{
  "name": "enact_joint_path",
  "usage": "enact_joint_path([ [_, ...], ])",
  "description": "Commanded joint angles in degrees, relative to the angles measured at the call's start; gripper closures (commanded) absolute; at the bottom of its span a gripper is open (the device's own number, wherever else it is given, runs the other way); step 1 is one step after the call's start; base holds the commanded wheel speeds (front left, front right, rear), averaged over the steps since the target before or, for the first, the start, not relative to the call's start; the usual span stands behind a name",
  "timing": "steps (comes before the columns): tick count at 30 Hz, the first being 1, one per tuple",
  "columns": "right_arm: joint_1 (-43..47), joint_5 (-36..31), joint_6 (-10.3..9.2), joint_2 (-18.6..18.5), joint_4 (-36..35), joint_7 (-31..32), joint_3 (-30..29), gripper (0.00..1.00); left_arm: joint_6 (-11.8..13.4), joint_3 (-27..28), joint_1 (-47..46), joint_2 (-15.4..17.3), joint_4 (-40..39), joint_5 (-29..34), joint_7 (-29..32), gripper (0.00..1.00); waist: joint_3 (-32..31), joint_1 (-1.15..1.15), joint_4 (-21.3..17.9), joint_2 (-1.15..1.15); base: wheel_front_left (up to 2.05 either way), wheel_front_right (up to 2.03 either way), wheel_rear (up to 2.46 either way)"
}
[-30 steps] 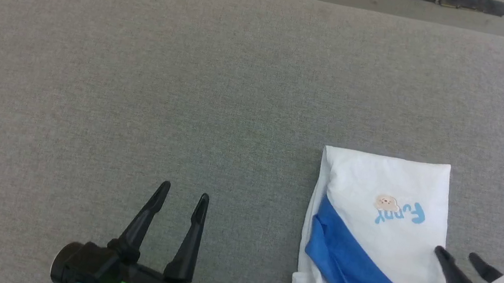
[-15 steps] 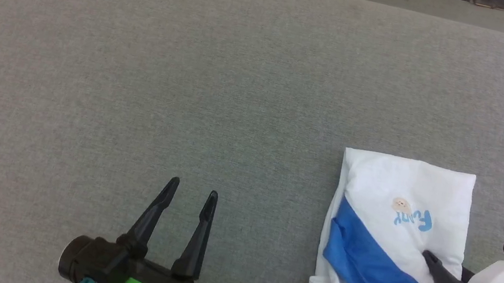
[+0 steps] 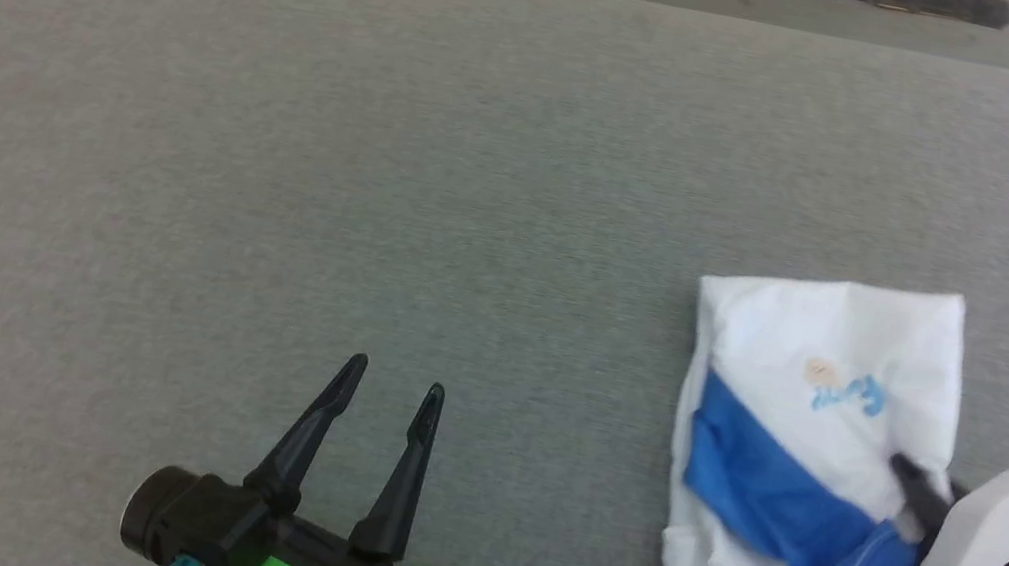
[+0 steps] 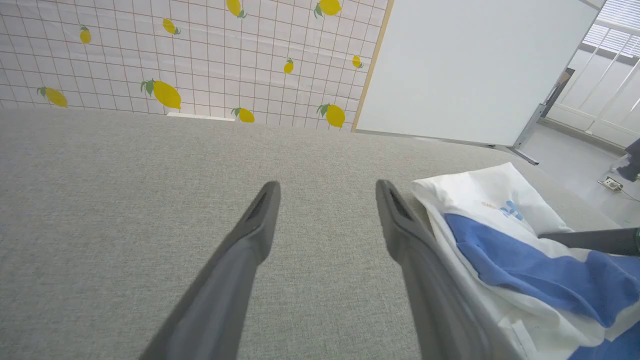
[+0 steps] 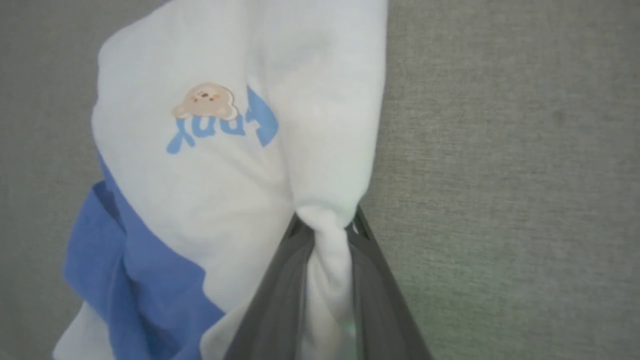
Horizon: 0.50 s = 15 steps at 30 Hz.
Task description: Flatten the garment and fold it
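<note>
right gripper (image 5: 326, 222): narrow, pinching a bunched white edge of shirt (image 3: 835, 340) | left gripper (image 3: 397, 375): wide, empty, over table (image 3: 285, 137) | shirt: folded, rumpled, blue band across white

- Head view: even, diffuse light lies over the grey surface (image 3: 285, 137); shadows are faint and soft.
- At the right, the garment (image 3: 829, 375) is smeared by motion blur, its print unreadable.
- Left wrist view: bright daylight comes from the window (image 4: 617, 30) far right; straight lines bow at the edges.
- Right wrist view: dimmer and soft; the right gripper (image 5: 326, 225), near the lens, is out of focus.
</note>
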Motion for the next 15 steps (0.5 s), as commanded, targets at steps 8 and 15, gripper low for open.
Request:
enact_joint_path([
  [8,-9.0,-2.7,-0.11,-12.7,3.7,-2.2,5.8,1.0,-0.4,-0.4,-2.7,1.6,0.3,1.4,0.1,0.0,1.5,0.0,-10.0,0.0,0.0,0.0,0.0],
  [15,-16.4,-3.6,-0.11,-20.2,8.5,-5.0,9.2,1.0,-0.6,-1.3,-5.6,2.4,0.3,2.0,1.3,0.0,5.0,0.0,-14.3,0.0,0.0,0.0,0.0],
])
